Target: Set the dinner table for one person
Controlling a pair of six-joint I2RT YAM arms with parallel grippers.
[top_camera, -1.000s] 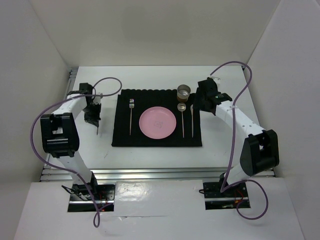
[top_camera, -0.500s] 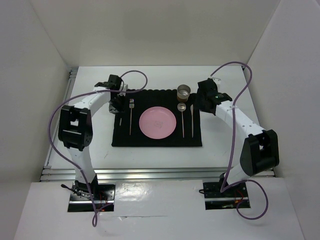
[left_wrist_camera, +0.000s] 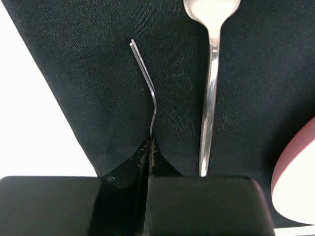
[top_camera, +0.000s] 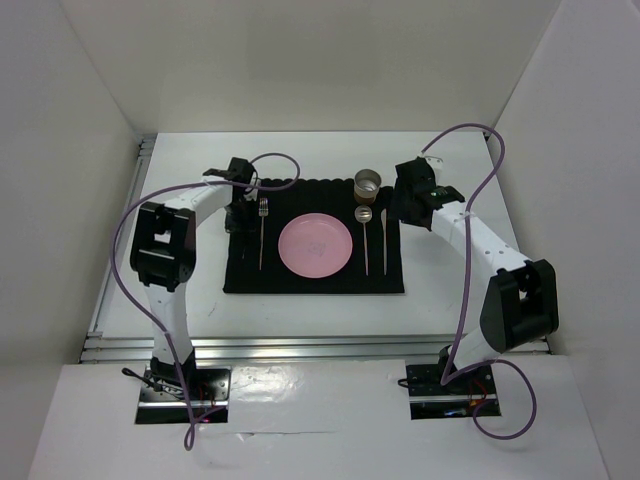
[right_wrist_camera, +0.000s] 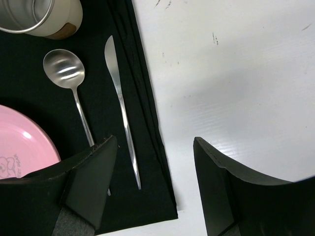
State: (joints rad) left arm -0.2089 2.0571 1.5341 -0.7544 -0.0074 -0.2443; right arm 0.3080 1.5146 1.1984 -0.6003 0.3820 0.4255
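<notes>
On the white dinner table point(top_camera: 450, 290) lies a black placemat point(top_camera: 300, 280) with a pink plate point(top_camera: 315, 245) in its middle. Left of the plate lies a fork point(top_camera: 262, 235); to the plate's right lie a spoon point(top_camera: 365, 235) and a knife point(top_camera: 384, 240). My left gripper point(left_wrist_camera: 150, 142) is shut on a thin bent metal utensil point(left_wrist_camera: 146, 83), seen edge-on just left of the fork point(left_wrist_camera: 209, 98); its kind I cannot tell. It is held low over the mat's left side. My right gripper point(right_wrist_camera: 155, 142) stands open and empty over the mat's right edge, near the knife point(right_wrist_camera: 120, 108).
A metal cup point(top_camera: 368, 183) stands on the mat's far edge above the spoon point(right_wrist_camera: 64, 69). White walls enclose the table on three sides. An aluminium rail point(top_camera: 300, 345) runs along the near edge. Purple cables loop over both arms.
My left arm swung right, from the bare table left of the mat to the mat's left side, carrying the thin utensil. The right arm has not moved.
</notes>
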